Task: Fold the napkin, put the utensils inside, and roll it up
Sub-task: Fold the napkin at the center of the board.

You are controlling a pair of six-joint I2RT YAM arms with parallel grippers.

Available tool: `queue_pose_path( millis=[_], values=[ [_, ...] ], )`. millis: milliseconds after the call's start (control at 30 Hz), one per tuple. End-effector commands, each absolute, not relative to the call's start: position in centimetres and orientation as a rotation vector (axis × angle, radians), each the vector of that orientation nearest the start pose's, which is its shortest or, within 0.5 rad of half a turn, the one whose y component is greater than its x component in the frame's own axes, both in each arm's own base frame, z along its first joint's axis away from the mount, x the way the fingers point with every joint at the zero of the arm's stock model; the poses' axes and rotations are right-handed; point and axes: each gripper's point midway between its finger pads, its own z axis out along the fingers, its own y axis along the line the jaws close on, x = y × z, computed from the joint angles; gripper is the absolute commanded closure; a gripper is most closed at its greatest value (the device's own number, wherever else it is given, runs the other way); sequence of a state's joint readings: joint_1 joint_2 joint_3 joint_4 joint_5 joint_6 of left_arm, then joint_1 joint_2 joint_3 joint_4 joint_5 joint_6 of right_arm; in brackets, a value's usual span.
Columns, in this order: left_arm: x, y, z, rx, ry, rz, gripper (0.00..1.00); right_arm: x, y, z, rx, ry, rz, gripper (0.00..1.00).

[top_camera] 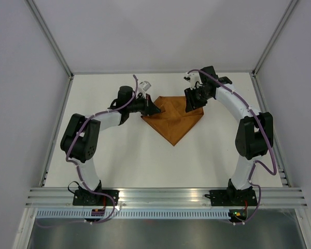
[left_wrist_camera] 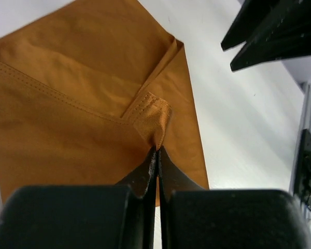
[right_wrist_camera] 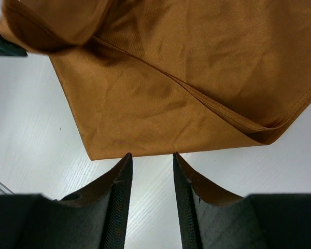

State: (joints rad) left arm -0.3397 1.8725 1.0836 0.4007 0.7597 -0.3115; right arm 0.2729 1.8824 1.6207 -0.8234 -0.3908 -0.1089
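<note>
The rust-brown napkin (top_camera: 172,120) lies partly folded in the middle of the table, one point towards the near side. My left gripper (top_camera: 154,108) is at its left corner. In the left wrist view (left_wrist_camera: 158,149) its jaws are shut on a hemmed corner of the napkin (left_wrist_camera: 83,104), which is turned over onto the cloth. My right gripper (top_camera: 193,101) is at the napkin's right side. In the right wrist view (right_wrist_camera: 150,155) it is open and empty, fingertips just short of the edge of the napkin (right_wrist_camera: 186,78). The knife is out of view.
The white table (top_camera: 119,161) has a raised metal rail along the near edge (top_camera: 166,196) and grey walls on three sides. The right arm's dark fingers show at the top right of the left wrist view (left_wrist_camera: 269,31).
</note>
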Motion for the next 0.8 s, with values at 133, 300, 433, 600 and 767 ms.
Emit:
queue_pose_path(
  millis=[133, 300, 433, 600, 767],
  values=[
    [37.8, -30.1, 12.1, 0.82, 1.946, -0.929, 0.98, 40.7, 17.3, 14.8, -0.593, 2.515, 0.521, 0.57],
    [36.4, -31.5, 10.7, 0.901, 1.965, -0.874, 0.98, 40.7, 17.3, 14.9, -0.59, 2.511, 0.518, 0.57],
    [35.0, -32.7, 9.7, 0.95, 1.975, -0.836, 0.98, 40.8, 17.3, 14.8, -0.591, 2.511, 0.513, 0.57],
    [33.2, -34.3, 8.3, 1.01, 1.984, -0.765, 0.98, 40.8, 17.2, 14.5, -0.59, 2.521, 0.512, 0.57],
    [31.7, -35.6, 7.3, 1.052, 1.978, -0.705, 0.98, 40.8, 17.3, 14.4, -0.592, 2.522, 0.51, 0.57]
  ],
)
